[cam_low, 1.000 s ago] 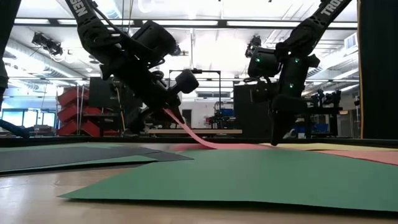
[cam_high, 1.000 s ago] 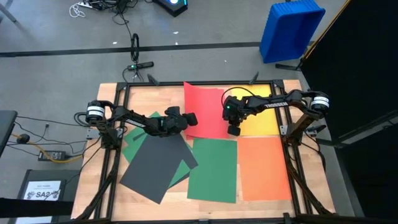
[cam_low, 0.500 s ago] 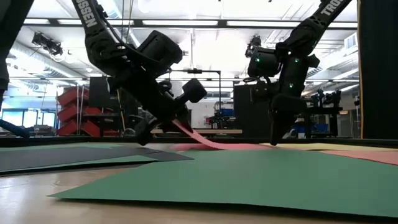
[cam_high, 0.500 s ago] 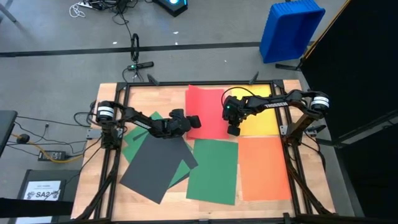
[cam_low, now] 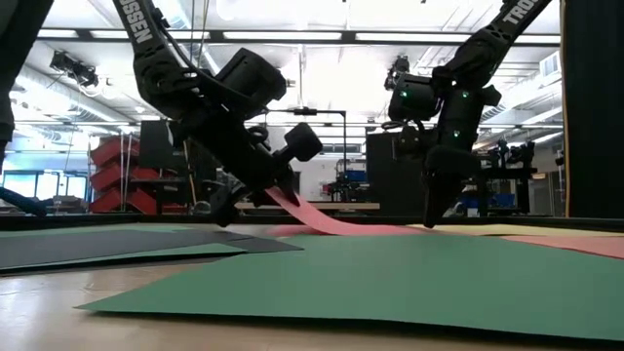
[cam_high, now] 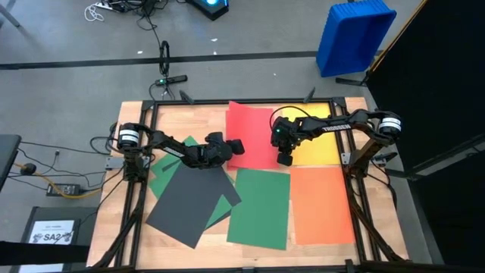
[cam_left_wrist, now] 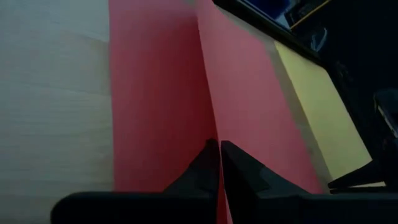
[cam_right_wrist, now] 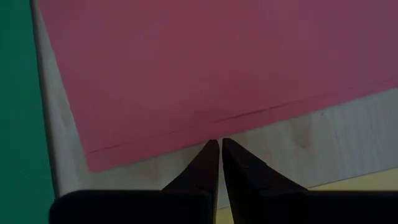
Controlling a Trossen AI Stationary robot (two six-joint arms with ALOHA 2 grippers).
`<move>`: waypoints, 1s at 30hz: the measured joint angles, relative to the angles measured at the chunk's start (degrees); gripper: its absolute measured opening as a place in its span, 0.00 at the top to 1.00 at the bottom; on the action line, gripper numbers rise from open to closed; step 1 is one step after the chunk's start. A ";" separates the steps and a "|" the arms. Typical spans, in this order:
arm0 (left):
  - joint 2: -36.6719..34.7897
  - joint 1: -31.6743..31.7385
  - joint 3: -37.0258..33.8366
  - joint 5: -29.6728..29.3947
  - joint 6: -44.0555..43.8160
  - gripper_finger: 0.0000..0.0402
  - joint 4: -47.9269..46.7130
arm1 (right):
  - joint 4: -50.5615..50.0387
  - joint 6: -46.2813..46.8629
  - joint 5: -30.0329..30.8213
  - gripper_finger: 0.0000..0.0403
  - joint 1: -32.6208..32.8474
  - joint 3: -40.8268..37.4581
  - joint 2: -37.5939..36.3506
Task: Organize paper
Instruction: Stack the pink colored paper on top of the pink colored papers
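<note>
Readable writing: "SA2" on the small white printed sheet [cam_high: 58,232] on the floor at lower left of the high view; "TROSSEN" in white along the right arm's forearm; partial white lettering on both arms at the top corners of the low view.

Left gripper [cam_high: 236,146] sits at frame centre of the high view, clenched on the left edge of the red sheet [cam_high: 252,135]. The low view shows that edge lifted off the desk [cam_high: 193,115] in a curve up to the left gripper [cam_low: 289,191], the rest lying flat. Left wrist view: fingers pinched on the red edge.

Right gripper [cam_high: 285,160] stands at the red sheet's lower right corner, clenched, tips down; right wrist view puts its tips just past the red edge, over bare wood. Whether they touch the desk cannot be told.

Other sheets flat on the desk: yellow sheet [cam_high: 318,144] at upper right, orange sheet [cam_high: 322,203] below it, green sheet [cam_high: 260,206] at lower centre, dark grey sheet [cam_high: 186,199] at lower left overlapping more green.

Blue bin [cam_high: 353,35] on the floor, upper right. Cables [cam_high: 125,7] at top left.
</note>
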 joint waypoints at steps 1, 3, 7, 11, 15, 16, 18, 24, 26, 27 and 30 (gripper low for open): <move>0.00 0.00 0.00 -0.02 -0.30 1.00 0.00 | 0.00 0.04 -0.11 1.00 0.00 0.00 0.00; 0.00 -0.10 0.00 -0.18 -1.12 1.00 -0.04 | 0.02 0.06 -0.26 1.00 0.00 0.00 0.00; 0.00 -0.74 0.00 -1.14 -1.47 1.00 -0.09 | 0.02 0.06 -0.28 1.00 0.00 0.00 0.00; 0.00 -0.98 0.00 -1.27 -2.33 1.00 -0.17 | 0.02 0.06 -0.28 1.00 0.00 0.00 0.00; 0.00 -1.14 0.00 -1.39 -2.44 1.00 -0.57 | 0.02 0.13 -0.28 1.00 0.00 0.00 0.00; 0.00 -1.14 0.00 -1.45 -2.44 1.00 -0.66 | 0.04 0.18 -0.28 1.00 -0.02 0.00 0.00; 0.00 -1.14 0.04 -1.49 -2.53 1.00 -0.63 | 0.07 0.30 -0.28 1.00 0.00 0.00 0.00; 3.45 -1.20 3.83 -1.50 -1.62 1.00 -0.83 | 0.18 0.62 -0.41 1.00 -0.01 0.00 0.00; 4.29 -1.50 5.13 -1.45 -1.21 1.00 -1.56 | -0.11 0.76 -0.41 1.00 -0.02 0.00 0.00; 4.34 -1.57 5.41 -1.44 -1.19 1.00 -1.76 | -0.10 1.00 -0.42 1.00 -0.02 0.00 0.00; 4.37 -1.65 5.37 -1.62 -1.10 1.00 -2.41 | -0.07 1.13 -0.71 1.00 0.00 0.00 0.00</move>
